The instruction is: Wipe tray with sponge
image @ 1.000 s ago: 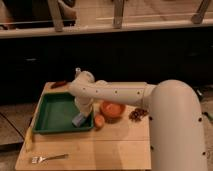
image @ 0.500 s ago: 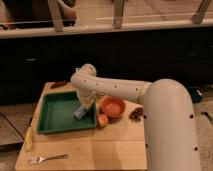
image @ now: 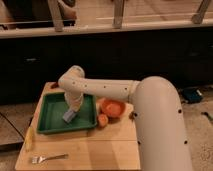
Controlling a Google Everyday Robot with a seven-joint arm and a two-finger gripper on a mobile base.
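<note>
The green tray [image: 50, 120] lies on the left of the wooden table. The light-blue sponge [image: 69, 116] is held just above the tray floor, near its middle right. My gripper [image: 72, 109] reaches down into the tray from the white arm and holds the sponge in its closed fingers. The arm leaves the gripper's lower part in view.
A round orange bowl [image: 113, 106] stands just right of the tray, with a small orange fruit [image: 103, 119] in front of it. A fork [image: 47, 158] lies near the table's front left edge. A yellow object [image: 29, 139] lies left of the tray. A dark counter stands behind.
The arm has swung left, and the gripper with the sponge has moved from the tray's right edge toward its middle.
</note>
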